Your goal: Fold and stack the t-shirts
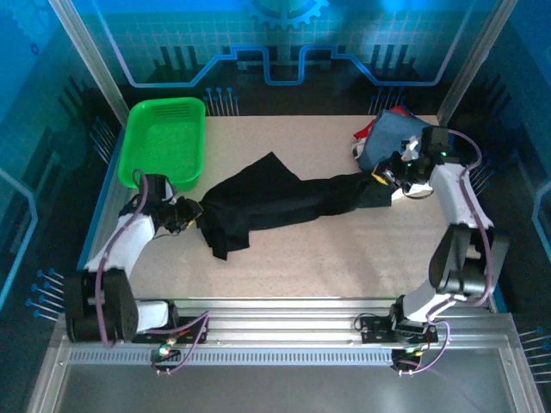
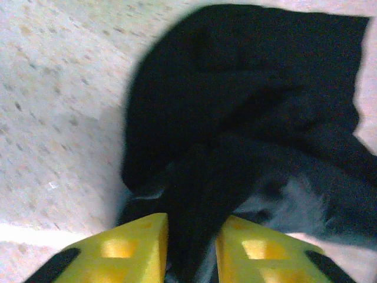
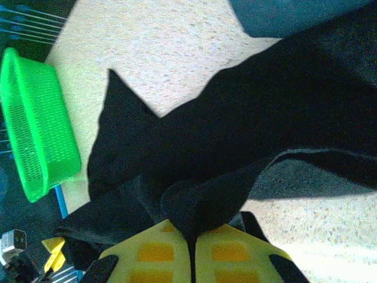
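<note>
Because the left gripper (image 1: 191, 213) at nine o'clock is letting go of the black t-shirt and the right gripper (image 1: 380, 178) at three o'clock is still clenched on it, you lay it stretched across the table (image 1: 344, 258), I judge to spread it flat for folding. The slate-blue t-shirt (image 1: 394, 133) waits at one o'clock, just behind the right gripper.

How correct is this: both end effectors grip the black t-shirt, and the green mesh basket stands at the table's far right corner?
The corner is wrong. The top external view shows the green mesh basket at the table's far left corner. The grip is wrong too: only the right end effector still grips the black t-shirt, and the left end effector is letting go.
</note>
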Controlling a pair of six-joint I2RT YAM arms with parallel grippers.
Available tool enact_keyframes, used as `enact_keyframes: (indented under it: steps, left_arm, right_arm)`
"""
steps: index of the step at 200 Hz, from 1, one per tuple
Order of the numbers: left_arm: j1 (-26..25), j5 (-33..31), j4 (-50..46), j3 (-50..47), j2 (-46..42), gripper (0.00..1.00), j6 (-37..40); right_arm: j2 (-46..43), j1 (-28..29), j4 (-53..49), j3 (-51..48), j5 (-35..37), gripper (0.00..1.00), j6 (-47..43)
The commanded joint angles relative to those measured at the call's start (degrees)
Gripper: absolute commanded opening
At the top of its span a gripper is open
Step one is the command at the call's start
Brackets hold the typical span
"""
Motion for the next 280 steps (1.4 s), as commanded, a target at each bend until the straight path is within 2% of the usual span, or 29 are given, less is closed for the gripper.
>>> enact_keyframes:
  steps: [1,14,33,39,48,59,65,69,91,116,136,170,212,265,280]
  left_arm:
    - [1.6,-2.0,2.4,4.2,6.2,0.42,1.8]
    - [2.0,-3.2,1.5,5.6,6.4,0.52,1.4]
    - [2.0,-4.7,-1.4,6.8,1.3,0.70,-0.6]
    - [1.9,-4.4,-3.0,7.2,-0.9,0.72,-1.5]
    - [1.0,-3.6,-6.1,7.9,-4.4,0.75,-2.5]
    - [-1.7,-5.5,-12.1,9.4,-8.3,0.77,-2.8]
    - [-3.7,-7.3,-16.2,10.4,-10.2,0.78,-2.9]
    - [-4.9,-8.6,-19.0,10.9,-11.3,0.78,-3.0]
    - [-7.7,-12.7,-30.9,10.2,-17.6,0.79,-6.0]
    - [-10.6,-12.3,-34.7,6.0,-23.3,0.79,-9.8]
    - [-13.6,-11.3,-31.5,1.6,-23.6,0.78,-13.8]
    - [-18.3,-6.7,-18.7,-4.2,-21.7,0.71,-21.2]
    - [-21.6,-8.2,-15.4,-5.0,-15.4,0.62,-21.4]
    - [-22.4,-8.0,-12.4,-6.0,-11.4,0.52,-21.3]
    - [-22.4,-7.9,-13.0,-6.5,-9.5,0.45,-20.7]
  right_arm:
    - [5.5,1.6,2.2,2.8,-1.3,0.17,-1.0]
    - [7.3,1.9,3.6,3.2,-1.2,0.27,-0.7]
    - [8.4,2.0,3.9,4.3,-1.1,0.54,-1.6]
    - [8.3,2.0,2.7,4.9,-0.6,0.63,-2.5]
    - [7.5,2.1,2.1,4.8,-0.6,0.70,-3.5]
    - [5.8,2.1,1.8,3.6,-0.7,0.80,-4.6]
    - [4.7,2.1,1.4,2.9,-0.4,0.95,-5.2]
    - [3.8,2.1,1.2,2.4,-0.1,1.00,-5.5]
    - [-1.0,2.1,0.9,-1.5,-0.1,1.00,-6.8]
    - [-6.2,1.9,-0.6,-5.8,1.3,1.00,-7.7]
    - [-8.6,1.7,0.0,-9.4,0.8,1.00,-7.4]
    - [-9.0,1.7,0.0,-11.4,-0.2,1.00,-8.0]
    - [-10.0,1.8,0.0,-12.7,-0.3,1.00,-8.5]
    - [-11.4,1.7,0.1,-14.6,0.2,1.00,-9.0]
    - [-11.4,1.7,0.2,-14.7,0.2,1.00,-8.8]
